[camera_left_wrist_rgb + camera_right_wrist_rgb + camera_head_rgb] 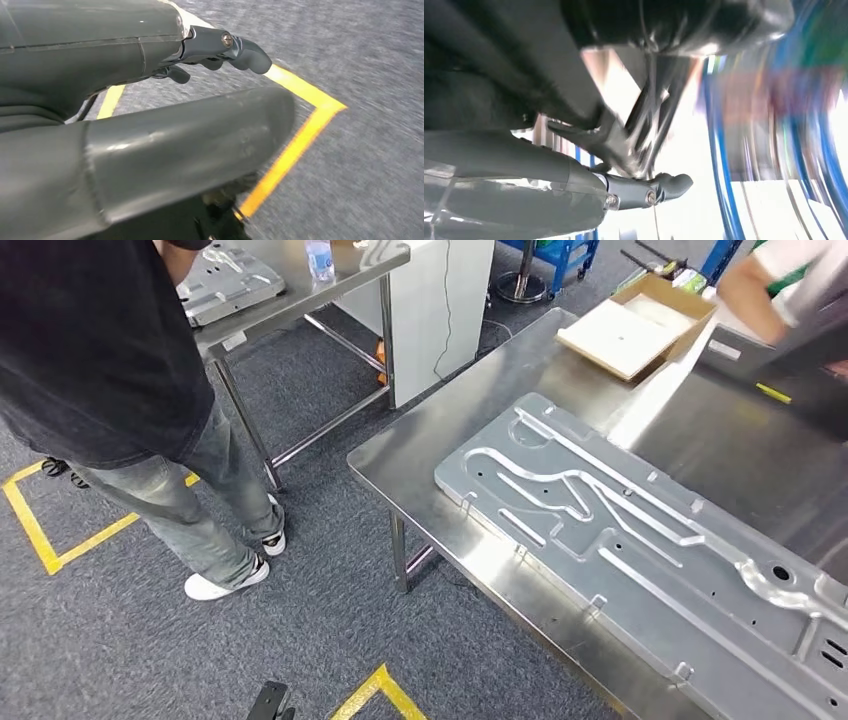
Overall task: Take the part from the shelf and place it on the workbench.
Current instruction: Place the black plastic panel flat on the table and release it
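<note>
A large flat aluminium part (640, 540) with raised ribs and channels lies on the steel workbench (440, 430), running from the middle to the near right corner. My left hand (100, 55) hangs over grey carpet; its thumb (190, 140) and fingers (240, 50) are apart and hold nothing. My right hand (524, 190) shows in a badly blurred view. One of its fingers (669, 185) is stretched out, and I see nothing in its grip. Blurred blue rails (719, 150) and dark shapes lie beyond it.
A person in a black shirt and jeans (110, 350) stands on the carpet at left, by a second steel table (300, 295) bearing another metal part (225, 285). At the workbench's far end are an open cardboard box (640, 325) and another person's arm (760, 285) over a dark object (800, 370). Yellow floor tape (40, 530).
</note>
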`<state>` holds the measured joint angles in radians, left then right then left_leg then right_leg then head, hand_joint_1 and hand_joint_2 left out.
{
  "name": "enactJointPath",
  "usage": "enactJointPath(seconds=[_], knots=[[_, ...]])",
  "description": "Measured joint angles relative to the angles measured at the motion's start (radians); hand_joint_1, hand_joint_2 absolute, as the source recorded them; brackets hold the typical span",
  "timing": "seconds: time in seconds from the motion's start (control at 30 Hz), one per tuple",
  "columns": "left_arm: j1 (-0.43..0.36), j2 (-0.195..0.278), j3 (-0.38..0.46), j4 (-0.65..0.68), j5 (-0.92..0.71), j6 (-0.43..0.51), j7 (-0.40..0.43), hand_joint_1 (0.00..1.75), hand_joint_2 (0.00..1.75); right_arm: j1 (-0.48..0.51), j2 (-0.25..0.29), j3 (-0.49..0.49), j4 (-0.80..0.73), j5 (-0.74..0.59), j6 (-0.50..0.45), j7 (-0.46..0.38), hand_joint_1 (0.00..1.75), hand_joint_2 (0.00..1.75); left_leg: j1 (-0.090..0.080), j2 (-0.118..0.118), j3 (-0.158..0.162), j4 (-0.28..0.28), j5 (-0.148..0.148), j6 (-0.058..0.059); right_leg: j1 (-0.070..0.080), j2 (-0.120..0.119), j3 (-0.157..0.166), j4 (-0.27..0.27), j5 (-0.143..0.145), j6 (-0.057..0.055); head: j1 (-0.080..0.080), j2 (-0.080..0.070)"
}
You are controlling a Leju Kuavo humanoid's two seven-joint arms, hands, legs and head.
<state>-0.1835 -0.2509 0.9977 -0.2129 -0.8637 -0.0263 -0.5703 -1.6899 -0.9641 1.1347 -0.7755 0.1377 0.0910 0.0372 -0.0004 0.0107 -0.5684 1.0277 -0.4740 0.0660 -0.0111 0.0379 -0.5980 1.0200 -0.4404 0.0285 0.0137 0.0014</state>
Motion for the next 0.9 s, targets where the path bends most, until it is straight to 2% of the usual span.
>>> enactJointPath(seconds=[0.03,0.07,0.1,0.13,0.17,0.2,0.23,0.27,0.3,0.37,0.4,0.43,0.5,0.57,0.6,0.67,0.7,0.73,0.77,0.8,0.87,0.9], knots=[[0.000,-0.005,-0.002,0.000,0.002,0.006,-0.004,0.00,0.00,0.099,0.004,-0.041,-0.023,0.216,-0.293,-0.088,0.00,0.00,0.001,0.001,0.004,-0.008,0.007,0.000,-0.003,-0.003,-0.002,0.002,-0.001,0.005,0.000,0.000],[0.002,-0.009,-0.003,0.000,0.005,0.010,-0.007,0.00,0.00,0.186,0.005,-0.105,-0.054,0.433,-0.545,-0.134,0.00,0.00,0.002,0.002,0.006,-0.018,0.015,0.003,-0.007,-0.010,-0.011,0.016,-0.013,0.010,0.001,0.000],[0.005,-0.012,-0.004,0.000,0.007,0.014,-0.010,0.00,0.00,0.258,0.009,-0.190,-0.087,0.622,-0.724,-0.150,0.00,0.00,0.003,0.002,0.006,-0.027,0.022,0.005,-0.010,-0.017,-0.026,0.049,-0.036,0.014,0.000,0.000],[0.007,-0.014,-0.004,0.000,0.008,0.017,-0.011,0.00,0.00,0.318,0.013,-0.291,-0.114,0.764,-0.823,-0.143,0.00,0.00,0.004,0.001,0.005,-0.033,0.027,0.007,-0.013,-0.025,-0.050,0.102,-0.069,0.018,0.001,0.000],[0.008,-0.017,-0.005,0.000,0.008,0.018,-0.012,0.00,0.00,0.368,0.017,-0.398,-0.136,0.851,-0.841,-0.131,0.00,0.00,0.004,-0.003,0.001,-0.034,0.029,0.010,-0.015,-0.029,-0.078,0.167,-0.102,0.023,0.001,0.000],[0.008,-0.019,-0.007,0.000,0.008,0.018,-0.012,0.00,0.00,0.408,0.021,-0.497,-0.154,0.885,-0.834,-0.120,0.00,0.00,0.004,-0.009,-0.003,-0.033,0.030,0.010,-0.018,-0.031,-0.104,0.226,-0.125,0.029,0.002,0.000],[0.011,-0.021,-0.008,0.000,0.008,0.019,-0.012,0.00,0.00,0.442,0.024,-0.581,-0.167,0.866,-0.823,-0.114,0.00,0.00,0.005,-0.017,-0.007,-0.031,0.031,0.010,-0.022,-0.032,-0.119,0.261,-0.132,0.033,0.004,0.000],[0.015,-0.022,-0.010,0.000,0.008,0.019,-0.012,0.00,0.00,0.466,0.027,-0.648,-0.180,0.819,-0.801,-0.113,0.00,0.00,0.006,-0.024,-0.009,-0.028,0.031,0.008,-0.026,-0.033,-0.119,0.261,-0.119,0.038,0.005,0.000],[0.019,-0.023,-0.012,0.000,0.009,0.019,-0.012,0.00,0.00,0.483,0.031,-0.703,-0.193,0.768,-0.770,-0.114,0.00,0.00,0.007,-0.030,-0.010,-0.023,0.029,0.005,-0.030,-0.034,-0.100,0.221,-0.089,0.042,0.005,0.000],[0.023,-0.024,-0.014,0.000,0.010,0.019,-0.012,0.00,0.00,0.502,0.042,-0.794,-0.213,0.708,-0.687,-0.121,0.00,0.00,0.007,-0.034,-0.013,-0.010,0.020,-0.008,-0.033,-0.038,-0.041,0.096,-0.027,0.048,0.006,0.000],[0.022,-0.024,-0.014,0.000,0.011,0.019,-0.013,0.00,0.00,0.508,0.049,-0.832,-0.221,0.706,-0.649,-0.125,0.00,0.00,0.005,-0.034,-0.017,-0.003,0.015,-0.014,-0.030,-0.039,-0.019,0.049,-0.013,0.044,0.006,0.000],[0.020,-0.024,-0.015,0.000,0.012,0.020,-0.013,0.00,0.00,0.513,0.055,-0.862,-0.227,0.712,-0.615,-0.129,0.00,0.00,0.003,-0.033,-0.021,0.003,0.012,-0.020,-0.028,-0.039,-0.011,0.024,-0.011,0.038,0.006,0.000],[0.017,-0.024,-0.017,0.000,0.014,0.021,-0.013,0.00,0.00,0.519,0.067,-0.910,-0.232,0.732,-0.548,-0.130,0.00,0.00,0.001,-0.031,-0.028,0.007,0.011,-0.027,-0.024,-0.035,-0.015,0.020,-0.017,0.020,0.006,0.000],[0.016,-0.023,-0.019,0.000,0.016,0.015,-0.010,0.00,0.00,0.495,0.079,-0.941,-0.225,0.756,-0.413,-0.106,0.00,0.00,0.000,-0.028,-0.038,0.025,-0.003,-0.036,-0.028,-0.036,-0.019,0.023,-0.016,0.006,0.005,0.000],[0.016,-0.023,-0.020,0.000,0.017,0.010,-0.007,0.00,0.00,0.469,0.086,-0.949,-0.214,0.768,-0.317,-0.087,0.00,0.00,0.000,-0.026,-0.053,0.056,-0.023,-0.040,-0.030,-0.037,-0.020,0.022,-0.015,-0.001,0.005,0.000],[0.012,-0.022,-0.021,0.000,0.021,0.000,-0.002,0.00,0.00,0.403,0.102,-0.948,-0.181,0.795,-0.129,-0.058,0.00,0.00,0.002,-0.021,-0.109,0.176,-0.086,-0.047,-0.029,-0.038,-0.022,0.022,-0.014,-0.011,0.003,0.000],[0.011,-0.022,-0.021,0.000,0.023,-0.003,-0.001,0.00,0.00,0.371,0.110,-0.942,-0.160,0.809,-0.053,-0.051,0.00,0.00,0.003,-0.019,-0.142,0.245,-0.114,-0.047,-0.027,-0.038,-0.023,0.022,-0.014,-0.013,0.003,0.000],[0.010,-0.021,-0.021,0.000,0.025,-0.005,-0.001,0.00,0.00,0.337,0.120,-0.934,-0.137,0.825,0.021,-0.046,0.00,0.00,0.003,-0.018,-0.167,0.295,-0.127,-0.046,-0.025,-0.037,-0.023,0.023,-0.014,-0.014,0.003,0.000],[0.009,-0.020,-0.021,0.000,0.027,-0.008,0.000,0.00,0.00,0.299,0.130,-0.919,-0.110,0.846,0.103,-0.046,0.00,0.00,0.003,-0.018,-0.175,0.309,-0.121,-0.044,-0.023,-0.037,-0.024,0.024,-0.014,-0.015,0.003,0.000],[0.008,-0.018,-0.021,0.000,0.029,-0.010,0.000,0.00,0.00,0.256,0.138,-0.897,-0.078,0.867,0.196,-0.053,0.00,0.00,0.001,-0.018,-0.165,0.282,-0.095,-0.038,-0.022,-0.036,-0.024,0.024,-0.014,-0.015,0.003,0.000],[0.006,-0.014,-0.021,0.000,0.033,-0.013,-0.001,0.00,0.00,0.187,0.146,-0.839,-0.022,0.890,0.349,-0.070,0.00,0.00,-0.006,-0.018,-0.103,0.144,-0.024,-0.020,-0.020,-0.036,-0.024,0.024,-0.014,-0.014,0.003,0.000],[0.005,-0.012,-0.021,0.000,0.034,-0.013,-0.001,0.00,0.00,0.168,0.147,-0.814,0.001,0.885,0.373,-0.072,0.00,0.00,-0.010,-0.017,-0.071,0.077,0.001,-0.012,-0.018,-0.036,-0.024,0.024,-0.014,-0.013,0.003,0.000]])
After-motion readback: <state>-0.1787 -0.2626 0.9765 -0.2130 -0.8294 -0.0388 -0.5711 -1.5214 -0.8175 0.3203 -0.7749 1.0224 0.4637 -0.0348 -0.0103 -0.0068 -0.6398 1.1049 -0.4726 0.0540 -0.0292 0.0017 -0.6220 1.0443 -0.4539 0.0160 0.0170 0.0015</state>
